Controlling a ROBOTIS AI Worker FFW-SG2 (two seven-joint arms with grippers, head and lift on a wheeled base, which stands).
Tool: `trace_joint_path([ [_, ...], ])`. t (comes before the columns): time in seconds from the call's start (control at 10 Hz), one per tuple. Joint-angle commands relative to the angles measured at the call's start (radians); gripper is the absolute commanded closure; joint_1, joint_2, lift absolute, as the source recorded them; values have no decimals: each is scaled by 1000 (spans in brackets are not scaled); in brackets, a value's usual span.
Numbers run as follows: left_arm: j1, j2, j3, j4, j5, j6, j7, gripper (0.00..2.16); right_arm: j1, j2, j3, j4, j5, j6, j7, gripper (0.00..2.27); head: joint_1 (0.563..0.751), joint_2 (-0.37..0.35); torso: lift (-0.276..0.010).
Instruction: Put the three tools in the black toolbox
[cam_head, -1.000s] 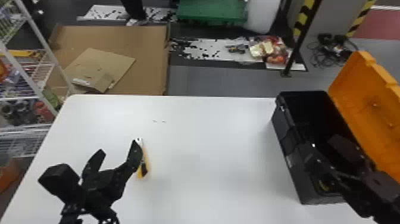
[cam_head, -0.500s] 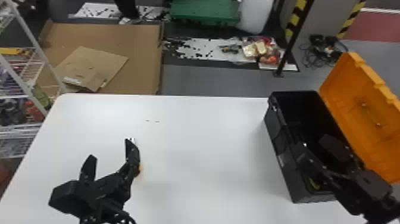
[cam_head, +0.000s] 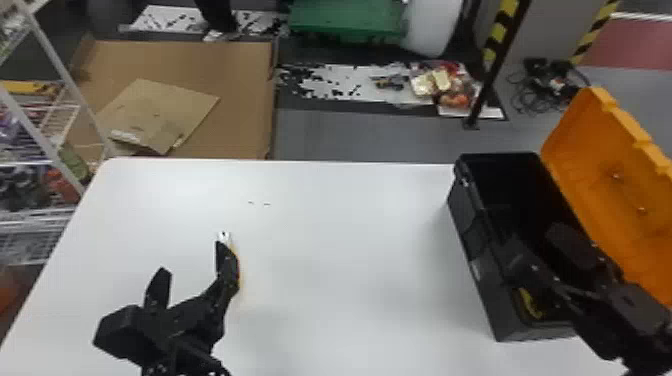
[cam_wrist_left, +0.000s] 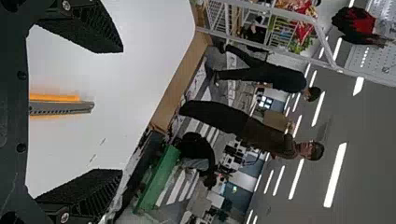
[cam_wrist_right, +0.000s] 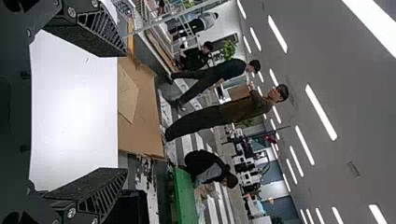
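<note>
White across the middle and bottom of the head view: a tabletop (cam_head: 340, 240). On it, left of centre in the frame, a slim orange-and-grey tool (cam_head: 223, 237), lying flat, partly behind one finger of the left gripper (cam_head: 190, 257). At the lower left of the frame, that same black gripper, with fingers wide apart; in its own wrist view, with the tool in the space between them, apart from both. Near the tool, towards the middle of the frame, two small dark marks (cam_head: 259, 203) on the tabletop.

At the right of the head view, a black toolbox (cam_head: 466, 235), open, with an orange lid (cam_head: 605, 170) tilted back towards the right edge. Over the toolbox, coming in from the lower right, the right gripper (cam_head: 533, 241), with fingers apart as well. Inside the toolbox, at its lower end in the frame, a curved yellow piece (cam_head: 530, 303), impossible to identify.

Upper left of the frame, brown cardboard (cam_head: 240, 95) on the floor, beside a white wire shelf (cam_head: 55, 60). Top centre, a green cart (cam_head: 345, 17).
</note>
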Motion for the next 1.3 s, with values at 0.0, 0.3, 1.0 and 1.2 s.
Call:
trace_joint_path([
  [0.0, -13, 10, 29, 5, 26, 135, -50, 87, 1, 0, -6, 5, -10, -8, 6, 134, 695, -52, -55],
  [0.3, -51, 12, 60, 14, 44, 325, -39, 87, 2, 0, -8, 3, -13, -20, 9, 134, 695, -70, -55],
  [1.0, -153, 4, 4, 86, 57, 352, 59, 90, 16, -5, -29, -8, -40, -26, 18, 134, 695, -81, -55],
  [1.2, -183, 2, -16, 121, 58, 374, 105, 90, 16, -5, -38, -8, -48, -26, 24, 134, 695, -96, -55],
])
